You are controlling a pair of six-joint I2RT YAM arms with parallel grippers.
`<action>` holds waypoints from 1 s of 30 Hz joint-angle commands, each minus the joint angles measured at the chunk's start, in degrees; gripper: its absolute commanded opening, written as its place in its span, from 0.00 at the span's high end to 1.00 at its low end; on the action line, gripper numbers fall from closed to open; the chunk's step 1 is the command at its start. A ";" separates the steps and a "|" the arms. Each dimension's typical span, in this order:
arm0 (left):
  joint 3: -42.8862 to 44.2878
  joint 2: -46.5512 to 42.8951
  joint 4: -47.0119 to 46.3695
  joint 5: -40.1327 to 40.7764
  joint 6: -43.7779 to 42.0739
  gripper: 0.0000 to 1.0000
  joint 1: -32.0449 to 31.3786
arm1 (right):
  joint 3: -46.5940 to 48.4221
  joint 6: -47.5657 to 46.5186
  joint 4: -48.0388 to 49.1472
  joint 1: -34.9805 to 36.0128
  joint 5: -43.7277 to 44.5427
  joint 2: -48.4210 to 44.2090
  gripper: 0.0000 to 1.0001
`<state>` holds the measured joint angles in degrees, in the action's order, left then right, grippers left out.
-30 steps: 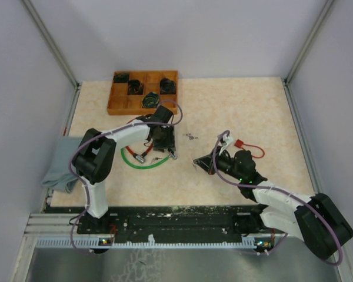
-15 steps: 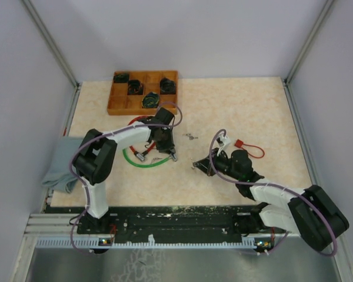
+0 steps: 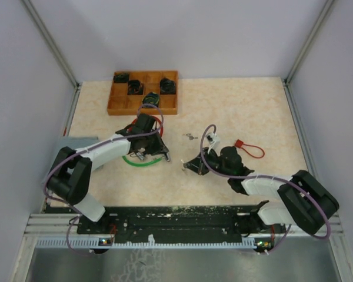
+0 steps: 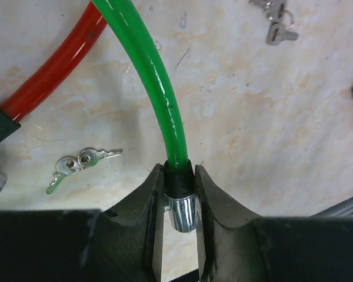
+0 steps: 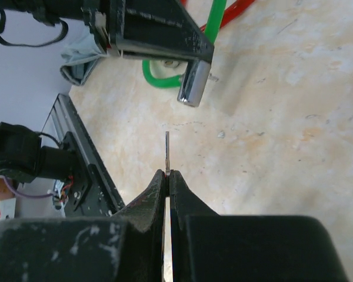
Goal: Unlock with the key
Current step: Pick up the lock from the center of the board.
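Note:
A green cable lock [image 4: 156,76] curves across the table, and its black sleeve and chrome lock end [image 4: 182,212] sit between the jaws of my left gripper [image 4: 179,173], which is shut on them. In the top view this gripper [image 3: 160,155] is left of centre, over the green loop [image 3: 138,165]. My right gripper [image 5: 167,174] is shut on a thin key [image 5: 167,151] that sticks straight out of the fingertips. The key's blade points toward the chrome lock end [image 5: 193,88], a short gap away. From above, the right gripper [image 3: 188,166] lies just right of the left one.
A red cable lock [image 4: 59,70] lies beside the green one. Loose keys [image 4: 76,164] rest on the table near it, and others [image 3: 190,136] lie further back. A wooden tray [image 3: 120,106] with black locks stands at the back left. A red tagged loop [image 3: 250,148] lies right, a grey cloth [image 3: 62,150] left.
My left gripper has closed on the green cable's lock end and risen a little. The right gripper, still holding the key, has moved left toward it.

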<state>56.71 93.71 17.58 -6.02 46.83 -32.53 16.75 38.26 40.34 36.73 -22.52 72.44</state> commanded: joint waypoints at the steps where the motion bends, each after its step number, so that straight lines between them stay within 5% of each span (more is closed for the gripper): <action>1: -3.44 -4.99 -7.75 -2.21 4.84 1.00 0.83 | 3.87 3.67 5.06 3.15 2.52 3.17 1.00; 13: -9.96 -8.57 -17.05 -8.06 11.76 1.00 2.23 | 4.00 14.76 22.30 4.37 1.75 17.08 1.00; 30: -10.82 -8.28 -19.10 -10.56 13.57 1.00 2.88 | 5.11 16.87 23.36 4.58 2.72 21.71 1.00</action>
<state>46.00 87.02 1.37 -14.59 59.37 -29.95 20.01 54.65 60.18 40.84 -20.75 93.65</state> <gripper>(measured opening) 0.277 0.010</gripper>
